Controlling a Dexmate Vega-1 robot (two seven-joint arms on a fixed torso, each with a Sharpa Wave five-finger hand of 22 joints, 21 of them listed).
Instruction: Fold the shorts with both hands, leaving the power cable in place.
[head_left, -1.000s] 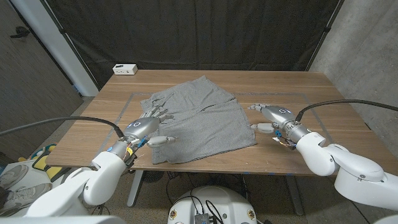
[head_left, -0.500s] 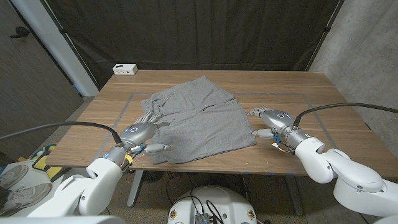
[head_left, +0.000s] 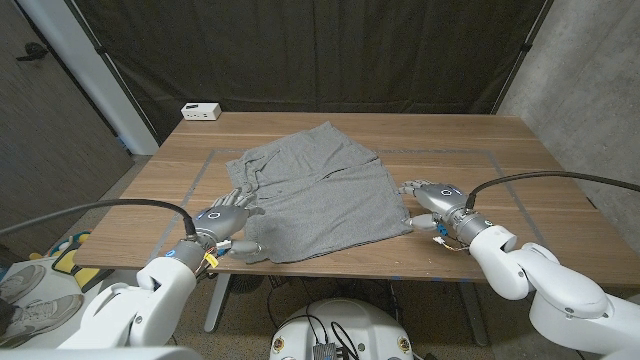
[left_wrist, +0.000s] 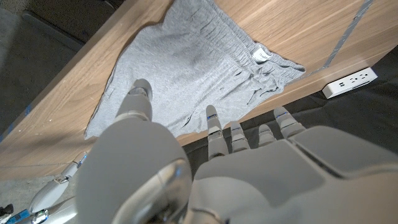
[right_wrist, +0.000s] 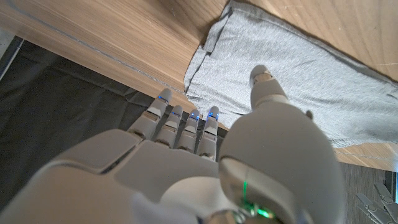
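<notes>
Nearest the robot, the left hand (head_left: 224, 220) and right hand (head_left: 437, 199), both spread and holding nothing, flank the near hem of the grey shorts (head_left: 315, 190) lying mid-table, a light, limp cloth probably best pinched at those near corners.

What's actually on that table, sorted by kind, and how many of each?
Grey shorts: 1
White power strip: 1
Robot hands: 2, the left hand and the right hand, each at a near corner of the shorts
Total: 4
</notes>
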